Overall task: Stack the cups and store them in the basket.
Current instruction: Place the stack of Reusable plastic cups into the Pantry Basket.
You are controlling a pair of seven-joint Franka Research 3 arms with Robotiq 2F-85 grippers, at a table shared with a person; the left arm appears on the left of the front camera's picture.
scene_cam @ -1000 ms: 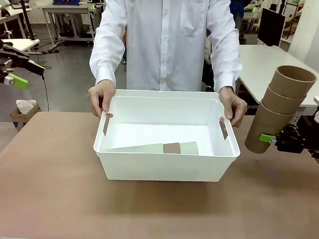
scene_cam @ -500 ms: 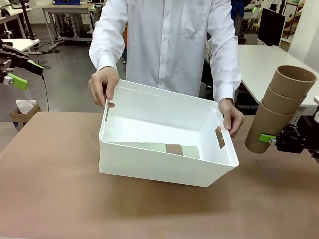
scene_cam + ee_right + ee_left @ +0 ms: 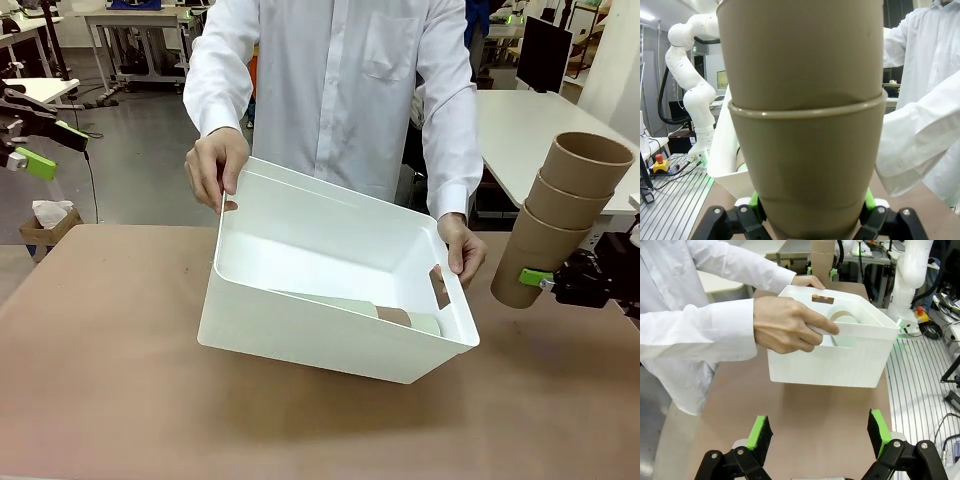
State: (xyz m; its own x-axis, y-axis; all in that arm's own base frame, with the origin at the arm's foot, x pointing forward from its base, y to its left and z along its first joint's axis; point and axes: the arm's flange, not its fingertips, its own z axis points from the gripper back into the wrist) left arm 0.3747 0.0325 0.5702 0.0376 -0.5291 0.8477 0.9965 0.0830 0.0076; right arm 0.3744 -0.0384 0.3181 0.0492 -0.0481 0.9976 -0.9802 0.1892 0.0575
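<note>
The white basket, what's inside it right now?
Inside the tilted basket lies a stack of cups on its side, mint green with a tan-brown one between. The near wall covers the stack's lower side.

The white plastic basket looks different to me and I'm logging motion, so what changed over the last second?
The person's hands lifted the white rectangular plastic basket by its handle slots, tilting it down toward the robot's right; the nested mint-green and tan cups lying inside slid to that low end. The right gripper kept clamping its stack of three tan-brown cups, and the left gripper stayed open.
</note>
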